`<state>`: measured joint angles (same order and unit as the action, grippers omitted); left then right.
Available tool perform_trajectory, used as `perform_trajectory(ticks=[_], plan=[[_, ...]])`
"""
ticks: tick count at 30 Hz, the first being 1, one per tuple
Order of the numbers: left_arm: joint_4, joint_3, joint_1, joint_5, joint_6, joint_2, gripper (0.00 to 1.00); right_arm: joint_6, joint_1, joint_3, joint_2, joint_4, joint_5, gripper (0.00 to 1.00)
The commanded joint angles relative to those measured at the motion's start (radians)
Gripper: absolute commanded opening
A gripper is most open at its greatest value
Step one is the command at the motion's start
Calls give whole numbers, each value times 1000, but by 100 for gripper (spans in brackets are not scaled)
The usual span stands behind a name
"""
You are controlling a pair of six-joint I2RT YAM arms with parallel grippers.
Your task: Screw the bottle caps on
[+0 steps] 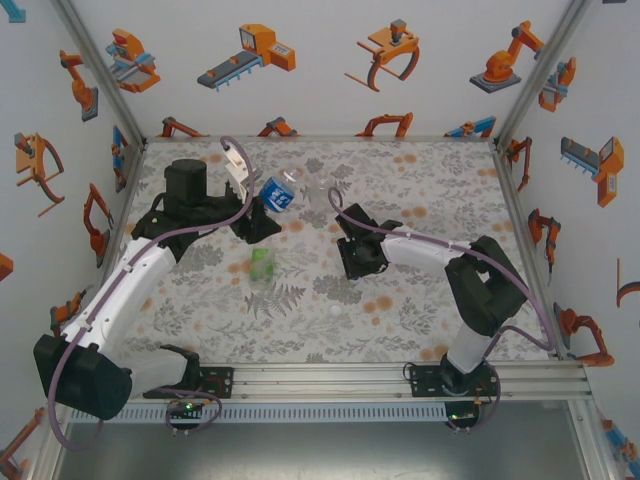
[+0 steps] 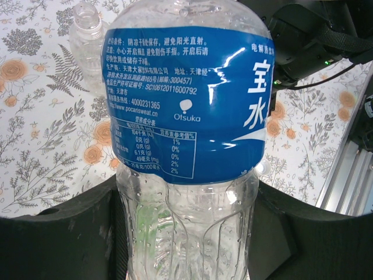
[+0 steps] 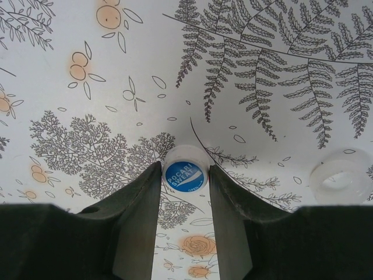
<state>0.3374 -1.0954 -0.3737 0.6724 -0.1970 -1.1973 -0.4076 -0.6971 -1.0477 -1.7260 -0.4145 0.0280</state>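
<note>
Left tool (image 2: 186, 195) is clamped around the lower, clear part of the blue-labelled bottle (image 2: 186, 105), one dark finger (image 2: 70, 233) pressed to each side of it. In the overhead view that bottle is held tilted above the surface, just left of the middle (image 1: 400, 180), its blue band turned up toward the camera and its clear end pointing away from the left arm; its neck is cut off in the wrist view, so I cannot tell whether it carries a cap. Just beyond it, in the left wrist view, the plain clear bottle (image 2: 87, 41) stands on the flowered print with its threaded neck showing. The green bottle (image 1: 262, 263) lies on the surface between the two arms, a little nearer the bases than the left tool. The right tool (image 3: 185, 178) points down at the print near the middle of the surface and straddles a white cap with a blue printed top (image 3: 185, 174), its two fingers (image 3: 137, 216) not yet closed on the cap's left and right edges while the cap sits low against the print. To the right of it in that view a loose cap (image 3: 341, 175), pale and ring-shaped, lies apart on the surface. From above, a small white cap (image 1: 335, 311) rests alone on the print nearer the arm bases; whether it is that same loose one I cannot tell.
</note>
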Motion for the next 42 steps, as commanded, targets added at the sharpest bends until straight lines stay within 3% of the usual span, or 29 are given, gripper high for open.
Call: perform_trajectory(ticks=[1, 27, 35, 42], plan=[[5, 5, -7, 8, -16, 16, 7, -8, -8, -26, 0, -26, 17, 38], [1, 5, -7, 7, -13, 14, 7, -7, -9, -29, -17, -43, 29, 38], [1, 5, -7, 7, -15, 14, 7, -6, -8, -24, 13, -43, 38, 23], [3, 19, -18, 8, -71, 26, 2, 57, -1, -24, 115, -40, -23, 17]])
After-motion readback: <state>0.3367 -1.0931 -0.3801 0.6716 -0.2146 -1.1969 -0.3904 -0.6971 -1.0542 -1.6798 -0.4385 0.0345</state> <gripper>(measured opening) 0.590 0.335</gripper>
